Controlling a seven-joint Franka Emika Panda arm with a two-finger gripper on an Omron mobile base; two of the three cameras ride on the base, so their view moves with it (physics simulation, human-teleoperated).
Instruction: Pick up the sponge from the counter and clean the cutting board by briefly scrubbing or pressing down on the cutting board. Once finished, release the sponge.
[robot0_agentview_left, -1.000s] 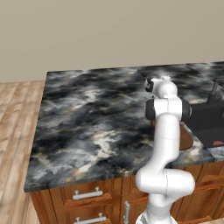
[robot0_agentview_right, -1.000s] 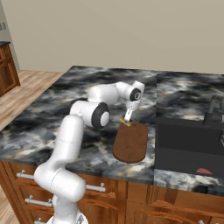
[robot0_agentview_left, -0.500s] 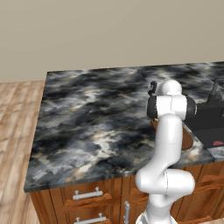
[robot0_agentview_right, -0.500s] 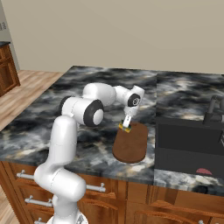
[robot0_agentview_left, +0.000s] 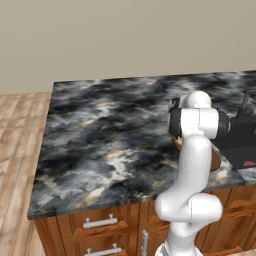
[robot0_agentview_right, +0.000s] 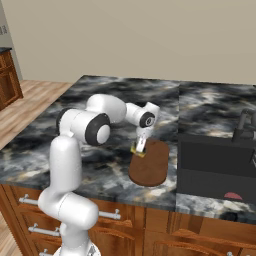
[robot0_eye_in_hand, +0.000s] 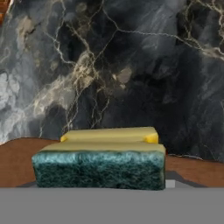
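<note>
My gripper (robot0_agentview_right: 139, 150) points down at the far left edge of the reddish-brown cutting board (robot0_agentview_right: 152, 167) and is shut on the sponge (robot0_agentview_right: 137, 149). In the hand view the sponge (robot0_eye_in_hand: 100, 168) sits close up, dark green layer nearest and yellow behind it. It covers my fingertips. The sponge hangs over the rim of the board (robot0_eye_in_hand: 17, 157), with the dark marbled counter (robot0_eye_in_hand: 131, 65) beyond it. In the left base view my own arm hides the hand, and only a sliver of the board (robot0_agentview_left: 216, 162) shows on the counter (robot0_agentview_left: 110, 130).
A black sink basin (robot0_agentview_right: 215, 160) lies just right of the board, with a dark faucet (robot0_agentview_right: 245, 122) behind it and a small red item (robot0_agentview_right: 231, 196) at its front. Wooden cabinets with silver handles (robot0_agentview_right: 107, 215) run below the counter's front edge.
The gripper has come down and a little to the left with the sponge, from above the board's far end to its far left edge. The elbow has swung out to the left.
</note>
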